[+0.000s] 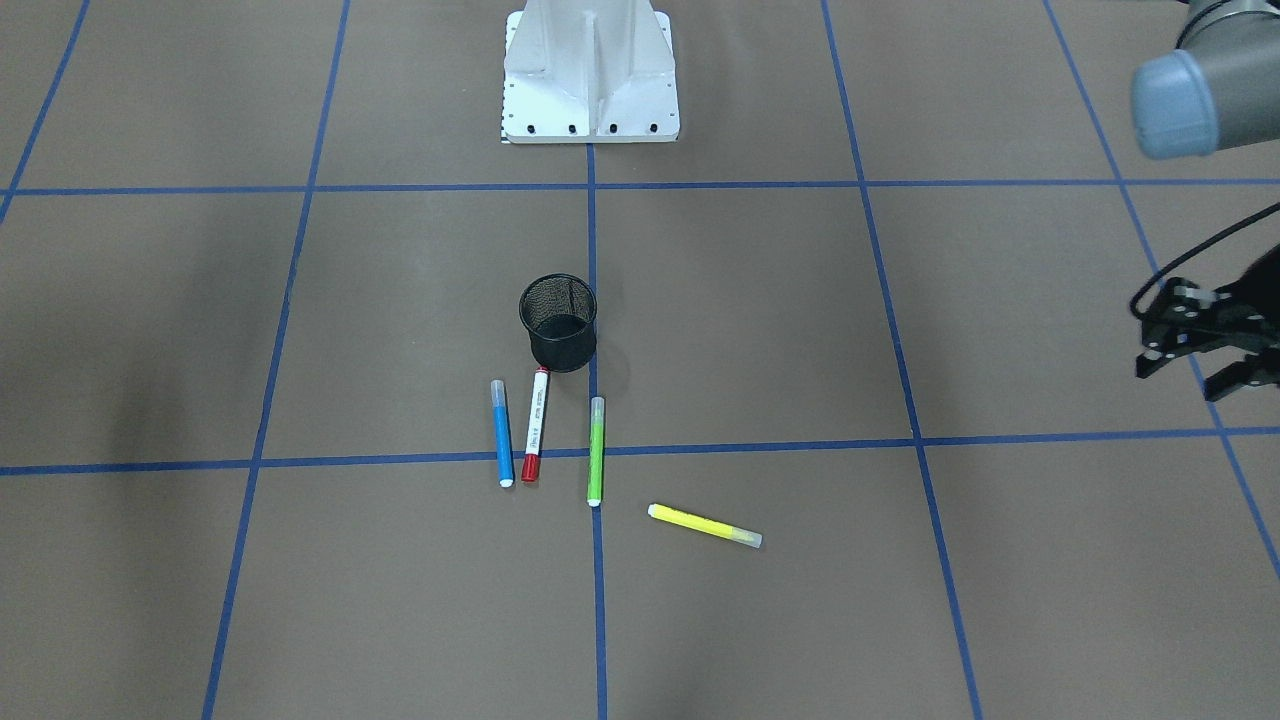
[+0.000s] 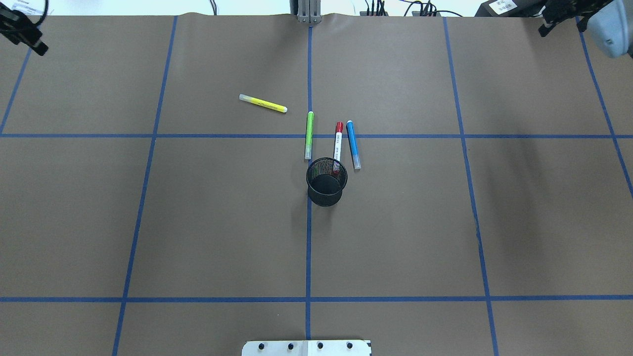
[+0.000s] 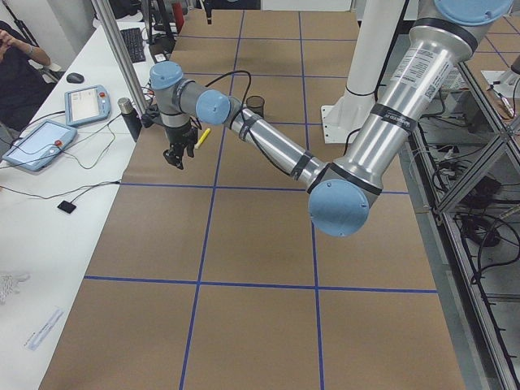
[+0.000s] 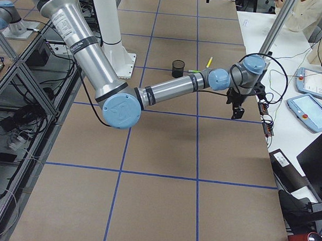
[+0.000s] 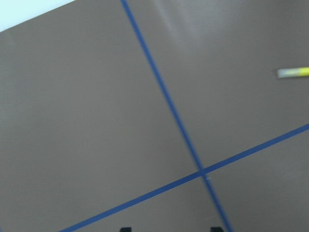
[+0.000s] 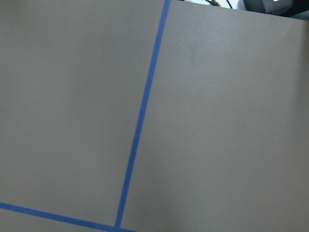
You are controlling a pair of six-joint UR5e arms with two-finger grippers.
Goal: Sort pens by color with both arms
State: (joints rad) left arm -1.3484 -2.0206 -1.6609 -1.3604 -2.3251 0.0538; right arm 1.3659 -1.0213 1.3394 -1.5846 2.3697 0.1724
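yellow pen (image 2: 262,103): free all round | red-capped pen (image 2: 338,143): blue pen (image 2: 353,144) just beside, mesh cup (image 2: 326,181) at its end

No word or number can be made out anywhere. The red-capped pen (image 1: 536,425) carries a line of small dark print along its white barrel, too fine to read. A white sticker (image 3: 420,67) with dark lettering wraps the silver tube of the left arm (image 3: 382,130), and a similar one (image 4: 65,22) wraps the right arm (image 4: 97,61); both are illegible. A white label (image 2: 503,5) on a black box at the table's far edge is also unreadable.
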